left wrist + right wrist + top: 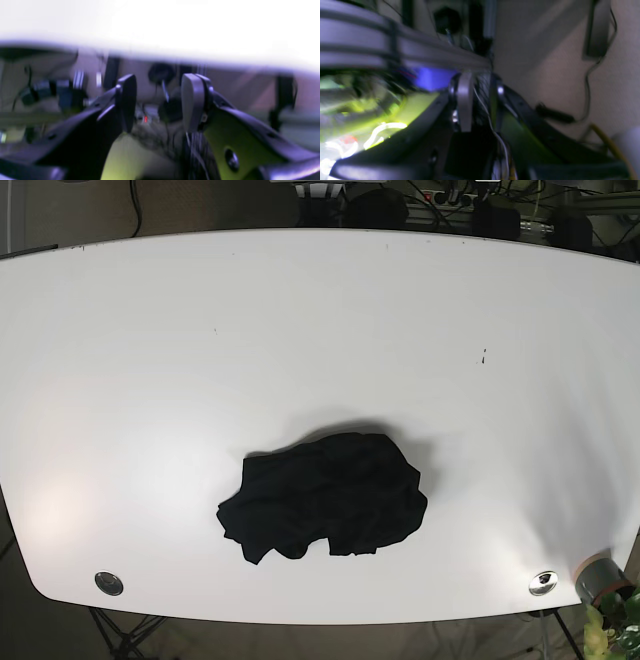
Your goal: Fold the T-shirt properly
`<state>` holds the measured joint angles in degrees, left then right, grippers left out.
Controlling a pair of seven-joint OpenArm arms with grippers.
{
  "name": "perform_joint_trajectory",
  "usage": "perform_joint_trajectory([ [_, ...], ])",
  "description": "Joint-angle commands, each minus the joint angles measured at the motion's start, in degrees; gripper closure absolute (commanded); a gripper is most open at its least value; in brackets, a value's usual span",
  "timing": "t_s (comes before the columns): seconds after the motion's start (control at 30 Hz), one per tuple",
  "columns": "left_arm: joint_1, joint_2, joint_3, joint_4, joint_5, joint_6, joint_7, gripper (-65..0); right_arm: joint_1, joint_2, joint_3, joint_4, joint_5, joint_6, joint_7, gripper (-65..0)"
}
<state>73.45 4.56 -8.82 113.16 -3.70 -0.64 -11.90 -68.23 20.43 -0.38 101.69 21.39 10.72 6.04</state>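
Observation:
A black T-shirt [325, 498] lies crumpled in a heap on the white table [300, 330], a little right of centre and near the front edge. Neither arm shows in the base view. In the left wrist view my left gripper [158, 100] is open and empty, above the level of the white tabletop edge [175, 47]. In the right wrist view my right gripper [480, 100] has its jaws close together with nothing of the shirt in them; only its own braided cable shows in the narrow gap. The shirt is in neither wrist view.
Two round metal fittings [109, 583] [543, 582] sit at the table's front corners. A grey cylinder [602, 577] and a plant stand off the front right corner. Frame rails [395, 52] and cables [587, 82] lie beside the right gripper.

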Motion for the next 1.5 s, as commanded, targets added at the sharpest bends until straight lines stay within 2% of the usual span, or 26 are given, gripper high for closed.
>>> perform_joint_trajectory([
  [0.0,1.5,0.1,-0.1,1.8,0.0,0.2,-1.0,-26.4,-1.1,-0.2,1.0,3.2,0.3,0.22,-1.2,-11.6],
  [0.2,1.5,0.1,0.0,2.1,-0.1,0.2,-1.1,-26.4,2.1,-0.7,4.7,12.0,0.4,0.22,-8.4,-11.6],
  [0.5,-2.0,0.0,-0.2,2.1,-0.1,0.2,-1.1,-27.1,12.4,-0.6,5.2,14.0,0.7,0.31,-12.4,-11.6],
  [0.77,-8.7,-0.5,-0.1,2.1,0.1,0.2,-1.1,-41.5,22.7,-0.7,5.0,14.0,0.9,0.58,-15.6,-12.4],
  [0.97,-13.5,-0.6,-0.1,2.0,0.3,0.2,-0.6,-42.1,33.3,-2.1,5.1,14.0,1.0,0.75,-23.8,-12.7],
  [1.03,-14.6,-0.6,-0.1,2.0,0.3,0.2,-0.6,-42.1,36.5,-2.7,5.3,14.0,1.0,0.75,-26.6,-15.2],
  [1.1,-16.1,-0.7,-0.1,2.0,0.3,0.2,-0.6,-42.1,40.7,-3.0,5.3,14.0,1.0,0.75,-29.8,-22.2],
  [1.2,-18.1,-0.7,-0.1,1.9,0.3,0.2,-0.6,-42.1,45.4,-3.2,5.1,13.9,1.0,0.75,-32.5,-28.9],
  [1.27,-19.3,-0.7,-0.1,1.8,0.4,0.2,-0.6,-42.1,48.5,-3.3,5.0,13.7,1.0,0.75,-34.3,-29.5],
  [1.47,-23.6,-2.5,-0.2,1.7,0.4,0.2,-0.6,-42.1,59.9,-6.3,5.0,13.4,0.5,0.84,-42.5,-30.4],
])
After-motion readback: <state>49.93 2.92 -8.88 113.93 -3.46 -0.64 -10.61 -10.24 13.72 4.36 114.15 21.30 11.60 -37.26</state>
